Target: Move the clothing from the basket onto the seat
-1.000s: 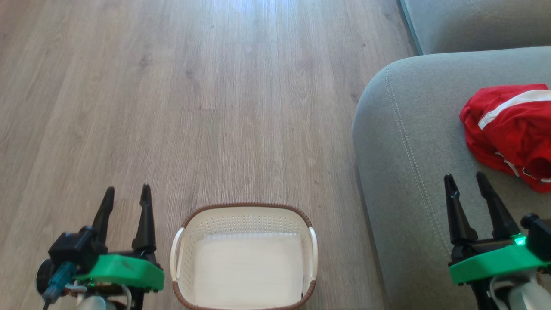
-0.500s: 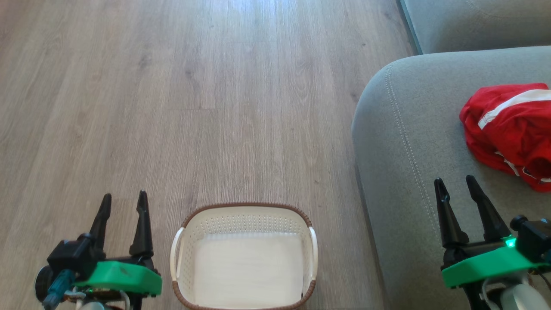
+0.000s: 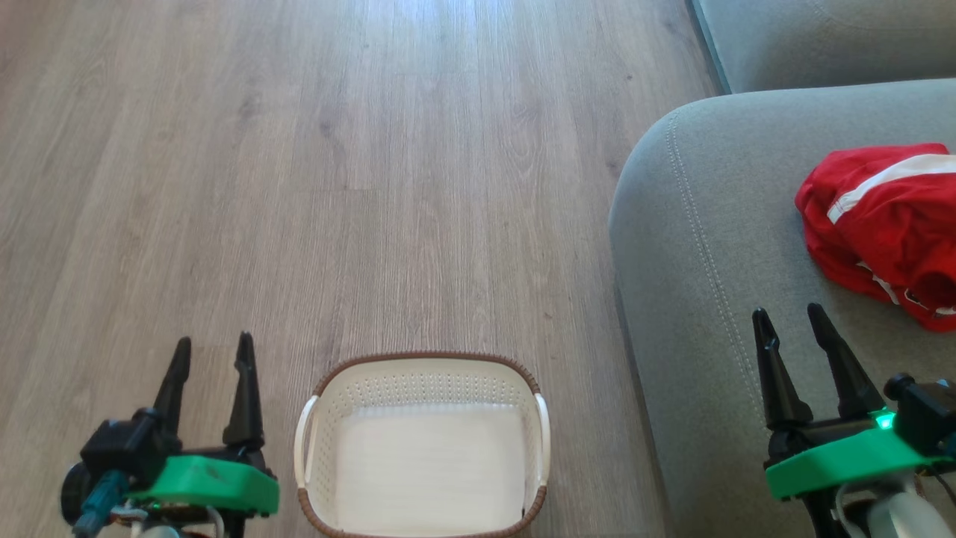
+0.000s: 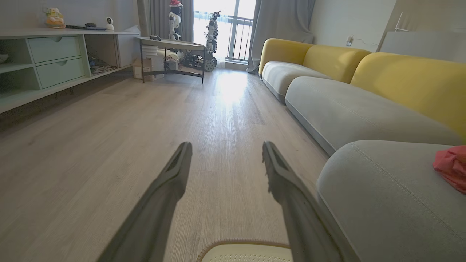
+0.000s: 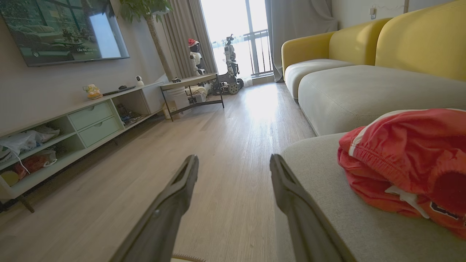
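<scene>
The red clothing (image 3: 889, 228) with white stripes lies crumpled on the grey-green seat (image 3: 709, 246) at the right; the wrist views show the clothing (image 5: 407, 163) (image 4: 451, 167) too. The cream basket (image 3: 423, 381) stands on the floor at bottom centre with nothing inside. My left gripper (image 3: 213, 350) is open, left of the basket, holding nothing. My right gripper (image 3: 788, 320) is open above the seat's front part, left of and short of the clothing. In both wrist views the fingers (image 4: 171, 182) (image 5: 182, 185) stand spread with floor and a bit of the basket's rim between them.
Wood floor (image 3: 336, 187) stretches ahead. A second sofa cushion (image 3: 821, 37) lies beyond the seat, with yellow backrests (image 5: 418, 43). A low TV cabinet (image 5: 80, 123), a side table (image 5: 189, 82) and parked robots (image 5: 231, 62) stand far off by the window.
Both grippers have drawn back slightly toward the bottom of the head view; the right one also shifted a little left. Clothing and basket lie as before.
</scene>
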Available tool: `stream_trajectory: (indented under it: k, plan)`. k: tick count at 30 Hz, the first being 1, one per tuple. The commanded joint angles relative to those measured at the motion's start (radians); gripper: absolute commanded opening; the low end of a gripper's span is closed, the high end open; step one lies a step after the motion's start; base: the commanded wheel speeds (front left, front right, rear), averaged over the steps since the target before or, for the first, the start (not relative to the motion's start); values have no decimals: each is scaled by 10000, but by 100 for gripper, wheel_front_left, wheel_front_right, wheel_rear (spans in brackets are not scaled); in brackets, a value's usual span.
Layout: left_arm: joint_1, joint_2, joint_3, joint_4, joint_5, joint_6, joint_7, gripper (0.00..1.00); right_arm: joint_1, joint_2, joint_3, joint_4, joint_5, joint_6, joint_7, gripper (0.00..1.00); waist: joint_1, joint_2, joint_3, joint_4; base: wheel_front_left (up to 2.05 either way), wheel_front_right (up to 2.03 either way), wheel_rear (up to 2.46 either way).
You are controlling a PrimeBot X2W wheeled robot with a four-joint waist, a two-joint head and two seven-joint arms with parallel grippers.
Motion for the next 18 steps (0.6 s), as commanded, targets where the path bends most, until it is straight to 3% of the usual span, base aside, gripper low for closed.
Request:
stream_trajectory:
  k: [1,2,7,18]
  plan:
    - [-305,1,421,-262,95,-106,-126,100,-342,-80,208,-304,-7,-2,-92,100,0,0,-1,-5,0,0,0]
    - [-1,-56,-7,75,32,-97,7,0,2,4,8,31,4,0,0,0,0,0,-1,-5,0,0,0]
    - [259,-153,-67,883,-27,-100,47,0,238,15,116,833,59,0,25,0,0,0,-1,-7,0,0,0]
    - [91,-181,92,927,-1219,-185,373,0,78,95,21,912,1163,0,305,0,0,0,2,-16,0,0,0]
